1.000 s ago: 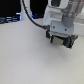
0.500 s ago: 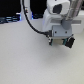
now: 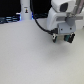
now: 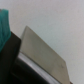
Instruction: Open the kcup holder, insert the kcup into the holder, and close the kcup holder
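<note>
My white gripper [image 3: 63, 38] hangs over the pale table [image 3: 30, 60] at the exterior view's upper right, with its dark fingers pointing down. A small green patch [image 3: 68, 38] shows at the fingertips; it may be the kcup's top, but blur keeps me from telling. In the wrist view a teal-green shape [image 4: 4, 25] sits at the edge beside a black body [image 4: 7, 67] with a pale flat face [image 4: 44, 50]. I cannot tell whether that black body is the kcup holder. No holder shows clearly in the exterior view.
A tall white bottle-like object [image 3: 25, 10] stands at the back on the exterior view's left, against a dark backdrop [image 3: 10, 20]. A black cable [image 3: 37, 20] runs down toward the gripper.
The gripper has shifted only slightly near the exterior view's upper right, and it looks a little higher now. The black cable has also moved to the right.
</note>
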### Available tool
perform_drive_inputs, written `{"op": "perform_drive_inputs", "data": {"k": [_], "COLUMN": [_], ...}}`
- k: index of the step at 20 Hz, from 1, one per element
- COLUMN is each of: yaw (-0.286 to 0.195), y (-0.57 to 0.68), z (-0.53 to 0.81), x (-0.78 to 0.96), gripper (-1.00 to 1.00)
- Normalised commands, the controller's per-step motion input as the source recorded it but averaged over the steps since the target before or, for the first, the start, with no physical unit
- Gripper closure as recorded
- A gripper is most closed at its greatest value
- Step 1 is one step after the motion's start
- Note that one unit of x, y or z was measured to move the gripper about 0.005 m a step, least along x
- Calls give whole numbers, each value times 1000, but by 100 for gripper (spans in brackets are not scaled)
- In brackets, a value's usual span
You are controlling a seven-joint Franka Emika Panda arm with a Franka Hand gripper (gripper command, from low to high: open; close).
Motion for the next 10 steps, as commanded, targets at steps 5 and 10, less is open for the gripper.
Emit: {"op": "perform_drive_inputs", "data": {"k": [5,10], "yaw": [75,32], "y": [569,495], "z": [39,-22], "x": [-600,-893], "gripper": [-100,-100]}}
